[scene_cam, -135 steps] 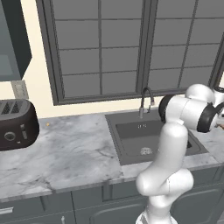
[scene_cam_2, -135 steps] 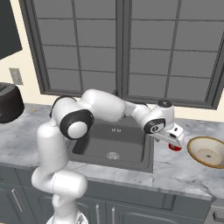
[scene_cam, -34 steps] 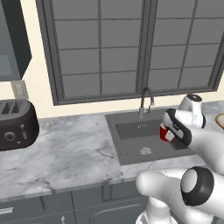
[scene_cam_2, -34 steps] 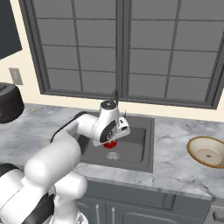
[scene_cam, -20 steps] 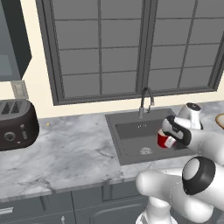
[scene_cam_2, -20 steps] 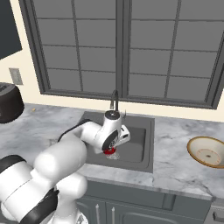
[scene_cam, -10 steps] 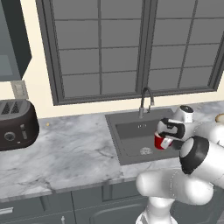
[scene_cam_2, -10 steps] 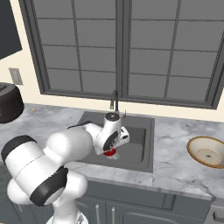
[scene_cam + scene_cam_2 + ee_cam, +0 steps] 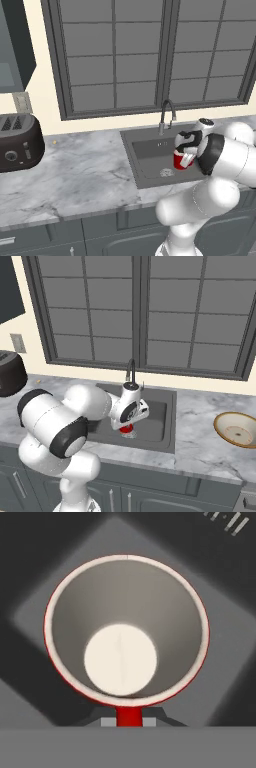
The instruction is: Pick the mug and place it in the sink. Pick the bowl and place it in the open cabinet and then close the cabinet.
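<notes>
The gripper [image 9: 184, 150] was seen clamped on the mug [image 9: 182, 160], its jaws closed on the handle from both sides, with the red handle showing at the bottom of the hand view and the white inside of the mug [image 9: 125, 632] facing the camera. The mug was held upright, low over the sink [image 9: 145, 170], inside the outline of the basin; from the right base view it [image 9: 127, 429] appeared close above the basin floor, though whether it was touching could not be told. The first step of the task, placing the mug in the sink, was judged to be near its end. The next move was judged to call for a short lowering until the mug rested on the basin floor, an opening of the jaws, and a straight lift clear of the rim and of the faucet [image 9: 167, 114] behind. Farther off, on the countertop [image 9: 210, 446] to the right of the sink, the bowl [image 9: 238, 429] was lying untouched, to be picked after that and carried to the cabinet.
</notes>
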